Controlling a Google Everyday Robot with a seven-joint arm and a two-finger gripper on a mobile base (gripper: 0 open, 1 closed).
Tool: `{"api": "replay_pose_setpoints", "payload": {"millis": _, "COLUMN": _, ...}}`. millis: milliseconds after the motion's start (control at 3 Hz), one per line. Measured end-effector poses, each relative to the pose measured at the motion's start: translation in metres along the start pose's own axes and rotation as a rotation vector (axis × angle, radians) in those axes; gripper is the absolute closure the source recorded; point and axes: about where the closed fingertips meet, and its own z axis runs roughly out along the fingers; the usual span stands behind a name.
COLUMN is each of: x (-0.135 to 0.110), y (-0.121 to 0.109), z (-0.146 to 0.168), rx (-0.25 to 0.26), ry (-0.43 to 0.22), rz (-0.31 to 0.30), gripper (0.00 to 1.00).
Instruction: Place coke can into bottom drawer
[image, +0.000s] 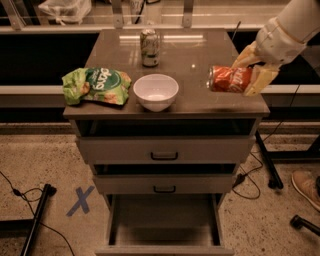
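Observation:
The coke can (228, 79) is red-orange with white lettering and lies on its side in the air, a little above the right part of the cabinet top (190, 55). My gripper (249, 75) is shut on the coke can, its cream fingers (261, 79) clamping the can's right end, with the white arm reaching in from the upper right. The bottom drawer (162, 222) is pulled open at the foot of the cabinet, and its flat floor is bare.
A white bowl (155, 91) stands at the front middle of the top. A green chip bag (96, 86) lies at the front left. A green-and-silver can (149, 47) stands at the back. Two upper drawers (164, 150) with black handles are shut. A shoe (306, 187) is on the floor at right.

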Motion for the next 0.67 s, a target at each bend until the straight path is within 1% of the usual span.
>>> {"api": "replay_pose_setpoints", "payload": {"millis": 333, "x": 0.011, "y": 0.081, "z": -0.058, "rx": 0.098, "ry": 0.023, "rz": 0.009, "gripper": 1.0}}
{"api": "replay_pose_setpoints", "payload": {"millis": 667, "x": 0.03, "y": 0.103, "z": -0.057, "rx": 0.083, "ry": 0.035, "rz": 0.061, "gripper": 1.0}}
